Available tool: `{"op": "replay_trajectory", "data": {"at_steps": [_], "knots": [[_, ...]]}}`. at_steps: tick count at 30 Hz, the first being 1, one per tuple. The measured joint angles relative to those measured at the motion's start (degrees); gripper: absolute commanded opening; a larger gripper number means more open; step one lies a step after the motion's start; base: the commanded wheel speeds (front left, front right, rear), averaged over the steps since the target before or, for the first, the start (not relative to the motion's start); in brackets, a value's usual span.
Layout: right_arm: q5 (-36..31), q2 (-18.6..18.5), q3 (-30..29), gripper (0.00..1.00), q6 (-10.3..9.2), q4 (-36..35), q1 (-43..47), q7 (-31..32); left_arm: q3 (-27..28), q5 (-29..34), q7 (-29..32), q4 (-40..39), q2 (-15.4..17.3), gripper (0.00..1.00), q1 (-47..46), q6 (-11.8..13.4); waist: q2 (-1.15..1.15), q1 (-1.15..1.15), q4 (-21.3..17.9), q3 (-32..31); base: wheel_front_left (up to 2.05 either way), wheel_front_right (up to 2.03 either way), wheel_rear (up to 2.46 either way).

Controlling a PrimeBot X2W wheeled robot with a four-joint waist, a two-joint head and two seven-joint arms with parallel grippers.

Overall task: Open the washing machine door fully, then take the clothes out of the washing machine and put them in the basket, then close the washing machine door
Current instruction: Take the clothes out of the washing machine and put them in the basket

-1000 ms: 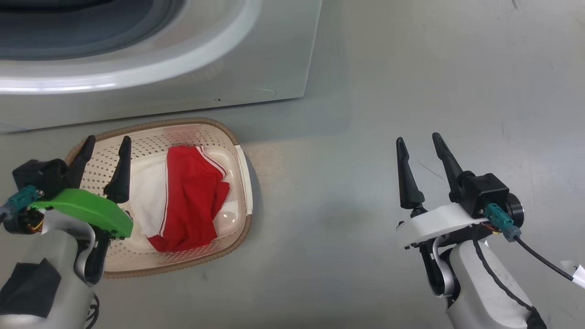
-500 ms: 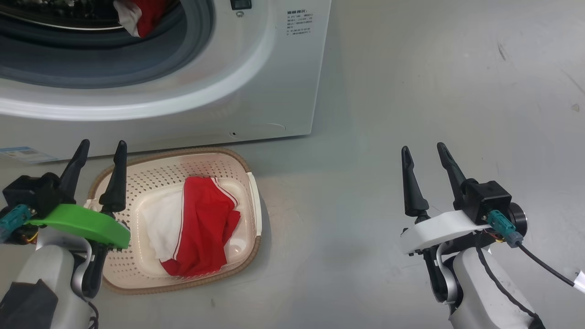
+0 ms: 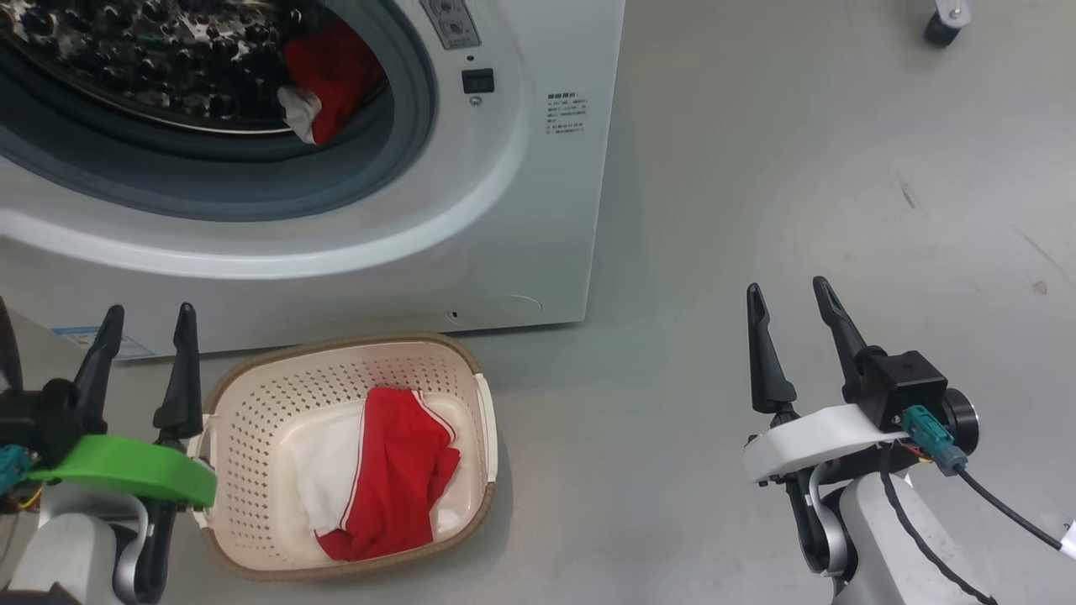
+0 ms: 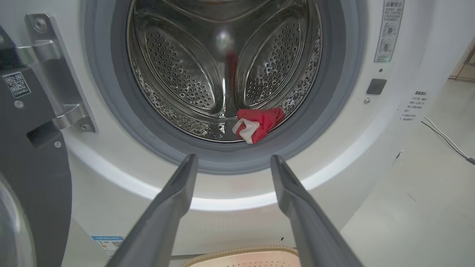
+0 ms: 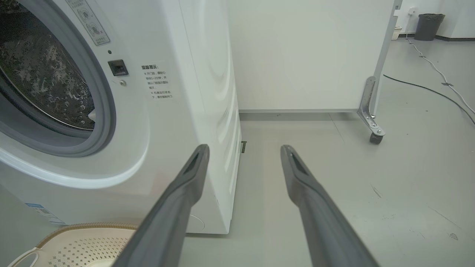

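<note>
The washing machine (image 3: 521, 210) stands with its door (image 4: 37, 185) swung wide to the left, which frees the drum mouth for reaching in. The basket (image 3: 252, 420) sits on the floor just in front, close enough for short transfers. One red garment (image 3: 395, 479) lies in it; another red piece (image 4: 259, 122) rests at the drum's front lip (probably the next pick). The left gripper (image 3: 149, 311) and right gripper (image 3: 787, 286) hover with fingers spread, holding nothing.

Laundry corner: materials and finishes
Washing machine (image 3: 538, 210): glossy white casing, matt grey rubber ring (image 4: 341, 74), polished perforated steel drum (image 4: 185, 63). Basket (image 3: 261, 403): smooth cream plastic, perforated, brown woven-look rim. Clothes (image 3: 403, 479): soft red and white cloth. Floor (image 3: 799, 210): smooth grey, scuffed.
</note>
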Motion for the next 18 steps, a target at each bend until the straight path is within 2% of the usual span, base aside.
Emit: {"op": "replay_trajectory", "data": {"at_steps": [18], "knots": [[-0.1, 0.1, 0.0, 1.00, 0.00, -0.9, 4.9, 0.0, 5.4, 5.5, 0.0, -5.7, -3.5, 1.00, 10.5, 0.2, 0.00, 0.00, 0.2, -8.0, 0.00, 0.00, 0.00]]}}
